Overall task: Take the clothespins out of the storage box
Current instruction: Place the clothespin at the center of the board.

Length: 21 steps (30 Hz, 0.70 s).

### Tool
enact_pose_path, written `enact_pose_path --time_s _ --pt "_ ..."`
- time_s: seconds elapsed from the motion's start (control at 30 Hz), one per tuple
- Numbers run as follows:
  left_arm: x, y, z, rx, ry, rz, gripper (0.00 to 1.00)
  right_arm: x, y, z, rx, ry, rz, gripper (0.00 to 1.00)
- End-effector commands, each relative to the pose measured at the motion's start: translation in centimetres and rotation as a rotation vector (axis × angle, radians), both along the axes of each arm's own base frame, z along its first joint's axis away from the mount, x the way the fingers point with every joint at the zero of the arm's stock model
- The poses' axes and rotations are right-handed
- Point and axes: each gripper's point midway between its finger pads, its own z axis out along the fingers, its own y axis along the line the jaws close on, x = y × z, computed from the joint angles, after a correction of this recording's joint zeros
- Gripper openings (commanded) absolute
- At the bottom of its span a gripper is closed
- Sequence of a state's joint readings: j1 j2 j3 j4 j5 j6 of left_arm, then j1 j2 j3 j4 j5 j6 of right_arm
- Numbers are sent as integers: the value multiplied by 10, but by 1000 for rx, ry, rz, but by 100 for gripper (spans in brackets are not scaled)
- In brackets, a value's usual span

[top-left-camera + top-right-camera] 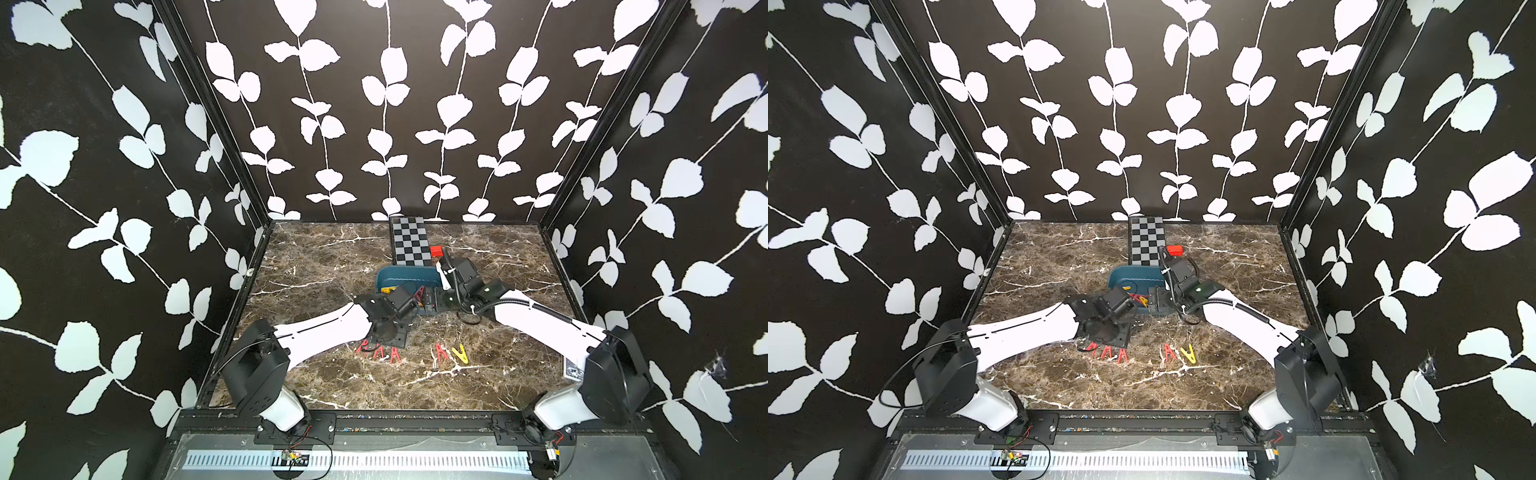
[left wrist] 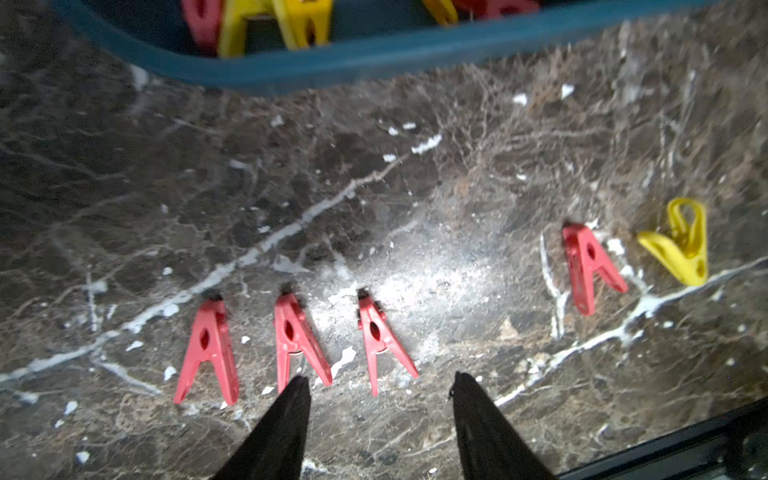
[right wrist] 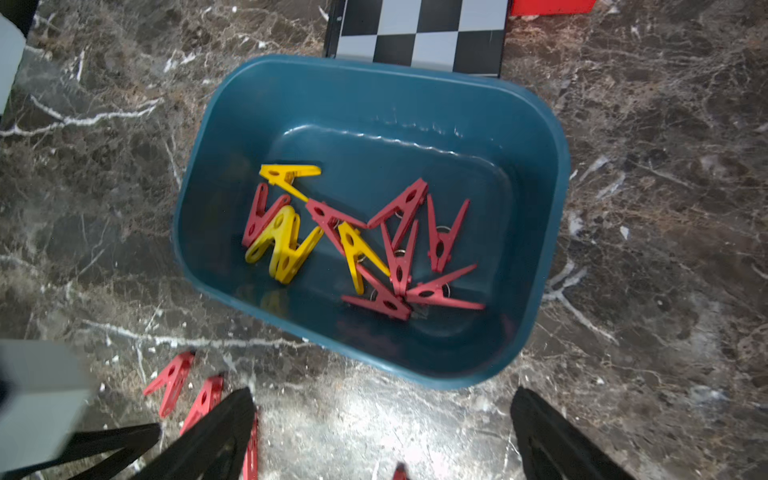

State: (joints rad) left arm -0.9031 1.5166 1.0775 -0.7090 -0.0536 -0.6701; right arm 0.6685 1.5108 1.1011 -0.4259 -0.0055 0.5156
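The teal storage box (image 3: pixel 374 104) stands mid-table, also seen in both top views (image 1: pixel 399 276) (image 1: pixel 1133 275). Several red and yellow clothespins (image 3: pixel 399 257) lie loose on its floor. In front of it, on the marble, three red clothespins (image 2: pixel 297 340) lie in a row, then one red clothespin (image 2: pixel 590 266) and one yellow clothespin (image 2: pixel 681 245). My left gripper (image 2: pixel 378 380) hangs open just behind the third red pin of the row, holding nothing. Over the table at the box's near rim, my right gripper (image 3: pixel 382 392) stands wide open and empty.
A black-and-grey checkered board (image 1: pixel 409 241) lies behind the box, with a small red block (image 1: pixel 436 250) at its right edge. Both arms reach in from the front corners and meet near the box. Patterned walls close three sides.
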Motion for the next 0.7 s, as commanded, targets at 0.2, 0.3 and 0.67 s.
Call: enact_pose_path --time_s 0.2,0.3,0.67 --pt "35 22 53 -70 -116 35 88 29 0 -18 -110 58 -9 65" --pt "44 26 61 -70 -136 42 99 37 -1 -30 -129 91 -17 53" --pt "74 44 72 -95 -151 88 99 67 3 -58 -172 152 -14 31"
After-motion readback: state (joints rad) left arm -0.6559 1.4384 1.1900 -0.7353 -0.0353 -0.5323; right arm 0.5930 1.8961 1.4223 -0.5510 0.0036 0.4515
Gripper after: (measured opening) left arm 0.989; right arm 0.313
